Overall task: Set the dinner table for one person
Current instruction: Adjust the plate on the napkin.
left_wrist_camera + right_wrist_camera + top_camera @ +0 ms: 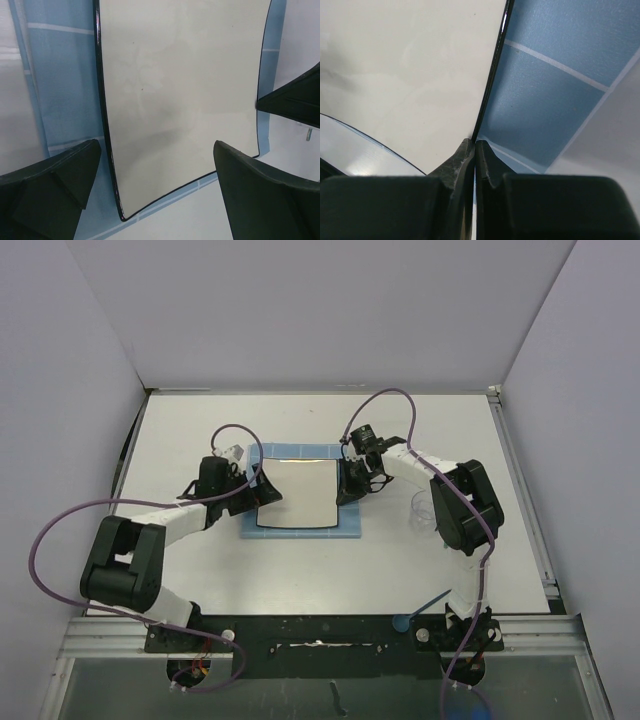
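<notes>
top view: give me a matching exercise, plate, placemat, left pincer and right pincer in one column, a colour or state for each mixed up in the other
Column one
1 plate
2 placemat
3 left pincer
4 right pincer

Column two
a shut on the plate's right rim
b open, over the plate's left side
c blue with pale grid lines, flat on the dinner table
d white with a thin dark rim

Pairs: 1-d, 2-c, 3-b, 4-a

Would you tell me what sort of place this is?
Probably a robotics lab cell: plain white walls box in the table, with a left arm and a right arm bolted at its edge.
</notes>
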Controlling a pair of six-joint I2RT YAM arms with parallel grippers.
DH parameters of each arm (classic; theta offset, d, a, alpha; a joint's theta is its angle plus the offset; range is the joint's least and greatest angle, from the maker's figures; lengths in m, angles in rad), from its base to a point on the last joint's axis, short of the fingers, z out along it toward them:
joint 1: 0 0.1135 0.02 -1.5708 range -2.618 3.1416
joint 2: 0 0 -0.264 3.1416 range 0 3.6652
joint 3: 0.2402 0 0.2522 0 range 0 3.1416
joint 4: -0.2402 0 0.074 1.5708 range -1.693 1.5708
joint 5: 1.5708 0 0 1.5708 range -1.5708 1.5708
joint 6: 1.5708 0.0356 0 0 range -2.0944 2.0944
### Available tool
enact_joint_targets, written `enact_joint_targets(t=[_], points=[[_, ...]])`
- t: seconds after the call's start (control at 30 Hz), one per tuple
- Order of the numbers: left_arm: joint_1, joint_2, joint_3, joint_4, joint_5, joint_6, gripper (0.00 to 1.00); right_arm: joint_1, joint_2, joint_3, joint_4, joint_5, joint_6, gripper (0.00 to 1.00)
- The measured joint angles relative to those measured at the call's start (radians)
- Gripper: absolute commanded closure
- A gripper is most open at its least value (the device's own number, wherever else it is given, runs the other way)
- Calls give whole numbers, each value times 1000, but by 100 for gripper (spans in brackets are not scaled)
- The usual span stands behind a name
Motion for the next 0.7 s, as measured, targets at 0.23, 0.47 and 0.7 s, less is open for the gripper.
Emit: enact_joint_targets(t=[0.23, 0.47, 0.7], points=[[0, -71, -11, -52, -43, 24, 3, -5, 0, 11, -32, 6, -11, 91], [0, -118, -11, -85, -63, 36, 3, -40, -2, 21, -106, 30, -40, 54], [-2, -198, -10, -177, -112, 82, 3, -82, -49, 91, -193, 65, -87, 46]])
